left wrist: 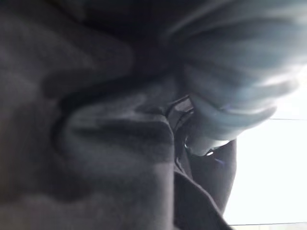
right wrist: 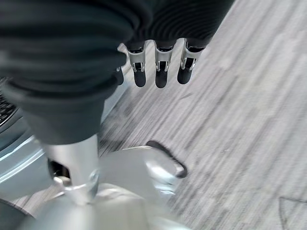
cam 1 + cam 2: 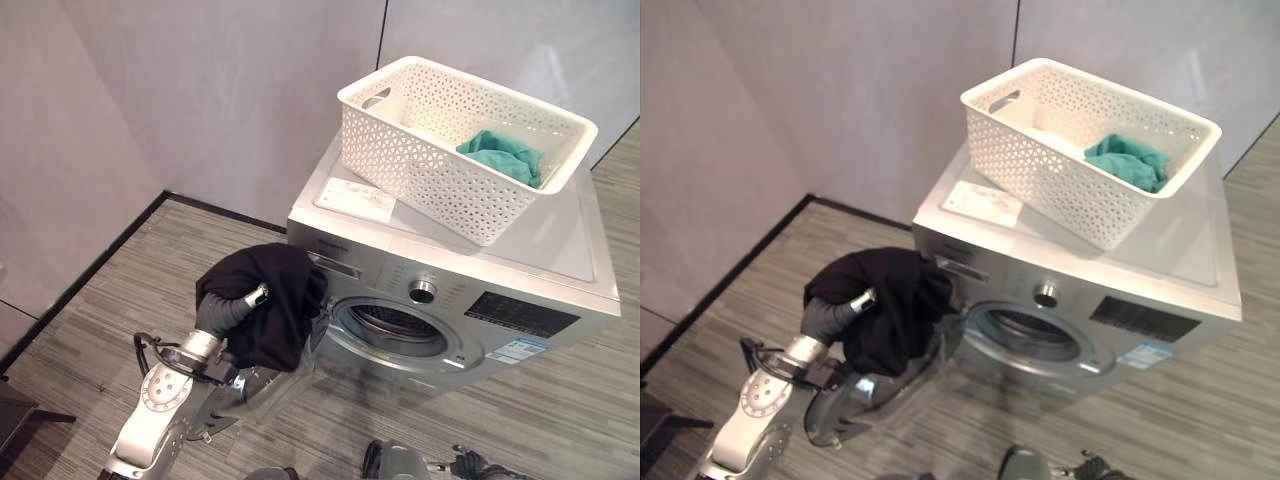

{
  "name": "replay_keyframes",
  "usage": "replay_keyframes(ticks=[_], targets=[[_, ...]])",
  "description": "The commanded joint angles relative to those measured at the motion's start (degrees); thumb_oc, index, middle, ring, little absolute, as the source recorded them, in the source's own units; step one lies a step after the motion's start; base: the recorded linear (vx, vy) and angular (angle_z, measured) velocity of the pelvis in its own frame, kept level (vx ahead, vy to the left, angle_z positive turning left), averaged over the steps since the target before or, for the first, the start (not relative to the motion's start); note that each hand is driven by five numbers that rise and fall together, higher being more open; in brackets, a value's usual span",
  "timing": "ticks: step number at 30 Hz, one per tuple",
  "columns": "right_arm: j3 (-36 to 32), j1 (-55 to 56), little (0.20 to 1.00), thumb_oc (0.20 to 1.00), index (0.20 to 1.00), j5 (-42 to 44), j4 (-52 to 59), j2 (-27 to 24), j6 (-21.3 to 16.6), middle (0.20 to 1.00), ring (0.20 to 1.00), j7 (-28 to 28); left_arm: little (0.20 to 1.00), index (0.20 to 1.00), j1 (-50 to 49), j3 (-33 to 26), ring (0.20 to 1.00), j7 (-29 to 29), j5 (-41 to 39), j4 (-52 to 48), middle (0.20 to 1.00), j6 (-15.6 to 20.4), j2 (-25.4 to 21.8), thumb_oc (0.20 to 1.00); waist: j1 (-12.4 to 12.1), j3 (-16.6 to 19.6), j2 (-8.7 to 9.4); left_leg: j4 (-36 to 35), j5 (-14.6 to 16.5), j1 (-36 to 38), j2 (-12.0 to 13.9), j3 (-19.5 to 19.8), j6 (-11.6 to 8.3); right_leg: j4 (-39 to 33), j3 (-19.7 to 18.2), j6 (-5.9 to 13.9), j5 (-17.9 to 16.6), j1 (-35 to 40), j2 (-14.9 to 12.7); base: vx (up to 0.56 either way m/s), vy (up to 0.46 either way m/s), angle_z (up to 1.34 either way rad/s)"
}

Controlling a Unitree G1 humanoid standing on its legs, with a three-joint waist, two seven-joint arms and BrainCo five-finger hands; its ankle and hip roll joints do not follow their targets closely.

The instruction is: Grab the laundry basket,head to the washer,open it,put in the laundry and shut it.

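One black garment (image 3: 272,300) in left hand (image 3: 238,308), beside washer (image 3: 450,290).

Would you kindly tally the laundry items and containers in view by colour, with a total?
Black: 1, the black garment draped over the left hand beside the open washer door.
Teal: 1, the teal cloth lying in the basket.
White: 1, the laundry basket standing on top of the washer.
Total: 3

Basket (image 3: 450,150) sits on the washer (image 3: 560,250); a cloth (image 3: 503,155) lies in it; garment (image 3: 270,300) at the washer's 9 o'clock.
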State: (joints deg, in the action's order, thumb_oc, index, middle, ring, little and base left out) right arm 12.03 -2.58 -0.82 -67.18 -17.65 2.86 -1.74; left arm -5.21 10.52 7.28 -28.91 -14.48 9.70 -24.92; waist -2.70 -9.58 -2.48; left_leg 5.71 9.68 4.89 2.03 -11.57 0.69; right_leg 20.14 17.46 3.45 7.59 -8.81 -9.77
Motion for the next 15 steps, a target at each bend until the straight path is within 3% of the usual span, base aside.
replay_keyframes(ticks=[1,4,6,7,9,15], targets=[[4.5,-2.1,1.000,1.000,1.000,1.3,-3.5,7.4,-1.5,1.000,1.000,2.1,0.200,0.200,1.3,1.9,0.200,0.0,-2.5,-6.9,0.200,2.4,-2.2,0.200,-1.7,3.2,0.99,0.1,-0.6,-6.1,-5.6,4.1,3.48,-1.8,-0.9,2.02,3.4,10.4,-0.3,-0.06,-0.081,-0.07],[5.9,-2.8,1.000,1.000,1.000,1.6,-2.7,6.9,-2.0,1.000,1.000,1.8,0.200,0.200,1.0,3.9,0.200,0.8,-3.3,-5.5,0.200,1.8,-2.3,0.200,-3.1,3.5,1.76,-0.2,-1.9,-7.1,-5.0,3.7,2.46,-6.3,-1.6,1.27,3.7,12.2,0.6,-0.15,-0.163,-0.08],[5.9,-3.1,1.000,1.000,1.000,2.4,-2.9,6.7,-2.4,1.000,1.000,1.0,0.200,0.200,1.0,5.8,0.200,1.9,-4.6,-4.4,0.200,0.7,-2.3,0.200,-3.3,2.7,2.56,1.4,-3.1,-9.8,-4.0,3.8,1.46,-13.1,-0.1,0.72,3.7,15.5,1.5,-0.17,-0.180,-0.19],[5.9,-3.1,1.000,1.000,1.000,2.4,-2.9,6.7,-2.4,1.000,1.000,1.0,0.200,0.200,1.0,5.8,0.200,1.9,-4.6,-4.4,0.200,0.7,-2.3,0.200,-3.3,2.7,2.56,1.4,-3.1,-9.8,-4.0,3.8,1.46,-13.1,-0.1,0.72,3.7,15.5,1.5,-0.21,-0.162,0.03],[4.9,-2.2,1.000,1.000,1.000,3.4,-3.7,5.8,-2.5,1.000,1.000,0.0,0.200,0.200,0.5,8.0,0.200,2.6,-6.8,-1.6,0.200,-0.5,-1.2,0.200,-3.2,1.4,2.76,2.2,-5.9,-12.8,-2.8,4.5,-0.10,-14.9,1.2,-0.64,4.2,15.7,3.1,-0.23,-0.164,0.01],[2.8,-1.5,1.000,1.000,1.000,6.2,-5.5,4.6,-2.9,1.000,1.000,-1.0,0.200,0.200,-2.5,13.2,0.200,4.7,-5.0,4.0,0.200,-1.9,-2.4,0.200,-2.9,0.5,2.26,0.4,-8.9,-14.6,-2.1,6.1,-1.19,-17.8,4.6,-1.76,4.0,16.6,4.9,-0.09,-0.073,0.36]])
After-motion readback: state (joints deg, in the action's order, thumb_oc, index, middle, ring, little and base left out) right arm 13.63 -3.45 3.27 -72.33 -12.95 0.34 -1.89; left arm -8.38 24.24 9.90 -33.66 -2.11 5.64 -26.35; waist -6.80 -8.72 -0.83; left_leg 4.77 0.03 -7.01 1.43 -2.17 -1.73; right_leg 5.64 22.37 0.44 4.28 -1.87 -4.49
